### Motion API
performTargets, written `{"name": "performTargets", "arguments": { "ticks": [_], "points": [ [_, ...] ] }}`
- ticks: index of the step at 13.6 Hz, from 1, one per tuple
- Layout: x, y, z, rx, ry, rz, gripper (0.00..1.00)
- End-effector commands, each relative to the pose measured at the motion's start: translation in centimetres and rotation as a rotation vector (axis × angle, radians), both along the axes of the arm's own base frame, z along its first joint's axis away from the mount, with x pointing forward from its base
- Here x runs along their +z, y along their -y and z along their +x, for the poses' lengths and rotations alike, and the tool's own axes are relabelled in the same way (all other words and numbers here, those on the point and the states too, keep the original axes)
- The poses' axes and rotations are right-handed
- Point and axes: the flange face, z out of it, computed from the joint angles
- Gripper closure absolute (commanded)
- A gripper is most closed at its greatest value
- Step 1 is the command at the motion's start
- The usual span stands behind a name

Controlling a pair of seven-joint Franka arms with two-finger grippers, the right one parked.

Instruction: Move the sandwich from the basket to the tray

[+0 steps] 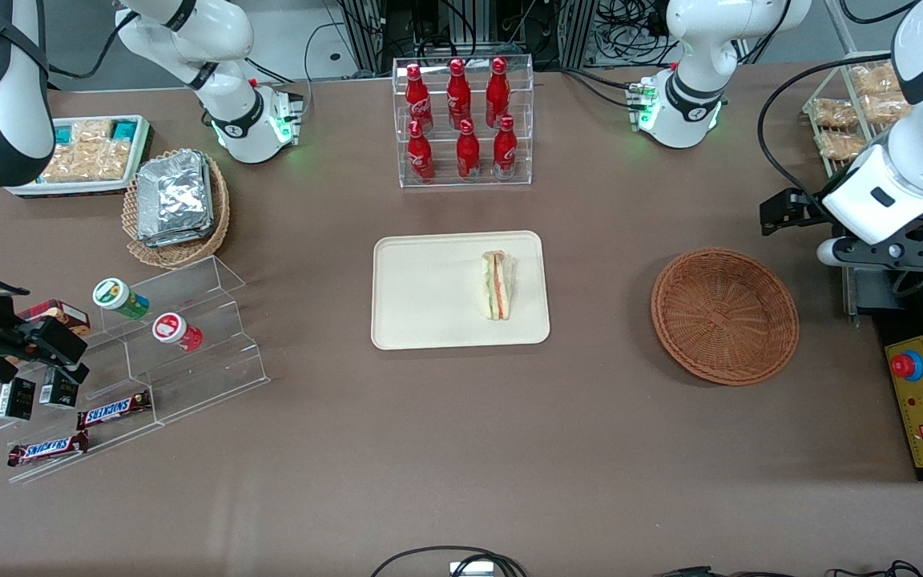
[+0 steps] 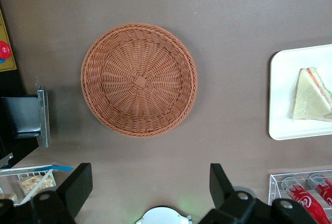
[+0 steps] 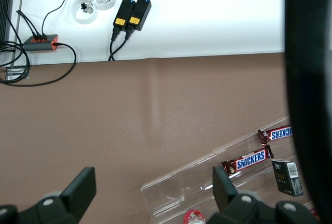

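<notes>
Sandwich (image 1: pixel 498 285) lies on the cream tray (image 1: pixel 421 320) mid-table. Reddish-brown wicker basket (image 1: pixel 724 315) sits empty toward the working arm's end. Left gripper (image 2: pixel 150 185) hovers above the basket, fingers spread, holding nothing.

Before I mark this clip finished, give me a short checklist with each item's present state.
1. Sandwich lies on the tray: ok.
2. Sandwich sits inside the tray's rim, near the edge toward the basket: ok.
3. Basket holds nothing: ok.
4. Gripper is open and holds nothing: ok.
5. Gripper is away from the tray, raised beside the basket: ok.
6. Sandwich wrap undamaged: cannot tell.
</notes>
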Motion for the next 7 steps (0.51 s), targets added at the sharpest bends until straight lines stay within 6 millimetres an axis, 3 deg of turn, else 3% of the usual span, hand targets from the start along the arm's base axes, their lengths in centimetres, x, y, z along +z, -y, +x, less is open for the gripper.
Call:
{"name": "performTargets", "arguments": {
  "ticks": [1,7],
  "points": [
    [0.23,-0.41,-0.49,-0.008,-0.006,-0.009,0.0],
    [0.51,-0.66,-0.36,-0.025,0.002,-0.006,0.0]
  ]
}}
